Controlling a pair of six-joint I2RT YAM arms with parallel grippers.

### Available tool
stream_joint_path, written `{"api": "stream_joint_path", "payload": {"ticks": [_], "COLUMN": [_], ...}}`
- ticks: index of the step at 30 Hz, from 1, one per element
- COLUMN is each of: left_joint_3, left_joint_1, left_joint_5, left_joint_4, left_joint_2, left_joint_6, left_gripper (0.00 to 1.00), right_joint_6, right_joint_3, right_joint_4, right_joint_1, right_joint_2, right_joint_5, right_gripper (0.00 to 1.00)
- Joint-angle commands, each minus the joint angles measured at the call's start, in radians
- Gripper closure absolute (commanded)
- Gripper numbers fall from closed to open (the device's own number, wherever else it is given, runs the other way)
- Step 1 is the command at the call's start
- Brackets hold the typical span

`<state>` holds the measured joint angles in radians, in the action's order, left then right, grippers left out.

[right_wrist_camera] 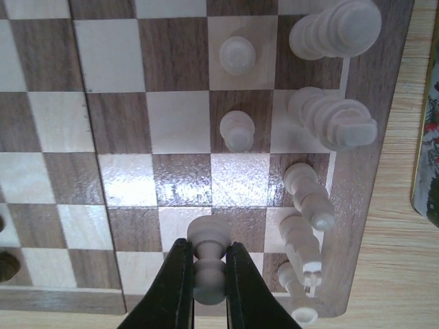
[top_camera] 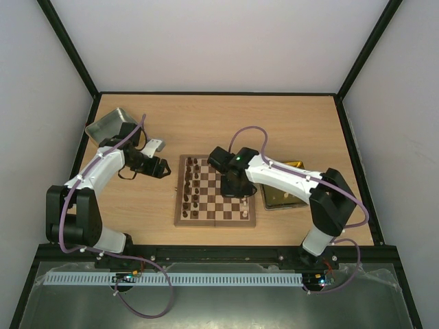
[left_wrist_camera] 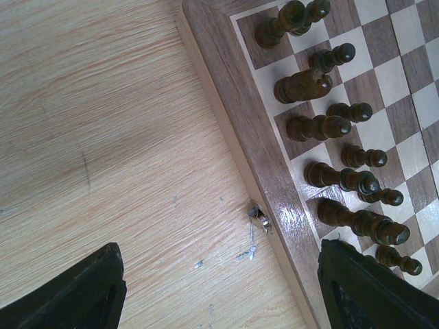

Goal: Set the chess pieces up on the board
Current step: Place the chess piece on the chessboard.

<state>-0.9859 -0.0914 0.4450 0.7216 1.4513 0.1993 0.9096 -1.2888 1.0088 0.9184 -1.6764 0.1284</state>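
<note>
Right gripper was clamped on a cream pawn at the board; dark ranks opposite it looked done, cream pieces beside it few.

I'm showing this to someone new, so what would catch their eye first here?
The right gripper pinching a pale pawn over the board, beside the cream pieces on its right edge. Then the dark pieces filling two rows along the left edge, with the open left gripper just off it.

No text, label, number or sign can be read anywhere. The coloured print on the tray is too blurred.
</note>
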Motion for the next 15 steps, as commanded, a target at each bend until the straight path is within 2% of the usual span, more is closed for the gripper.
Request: {"api": "stream_joint_path", "payload": {"ticks": [1,15], "left_joint_3": [0.013,0.013], "left_joint_1": [-0.002,-0.002], "left_joint_5": [0.013,0.016], "left_joint_4": [0.0,0.0], "left_joint_2": [0.011,0.009], "left_joint_6": [0.012,0.015], "left_gripper": [0.23,0.23], "right_joint_6": [0.022,0.026], "right_joint_3": [0.046,0.12], "right_joint_4": [-0.047,-0.112], "right_joint_1": [0.0,-0.028], "right_joint_2": [-0.031,-0.03], "right_joint_5": [-0.01,0.009], "right_gripper": [0.96,0.96]}}
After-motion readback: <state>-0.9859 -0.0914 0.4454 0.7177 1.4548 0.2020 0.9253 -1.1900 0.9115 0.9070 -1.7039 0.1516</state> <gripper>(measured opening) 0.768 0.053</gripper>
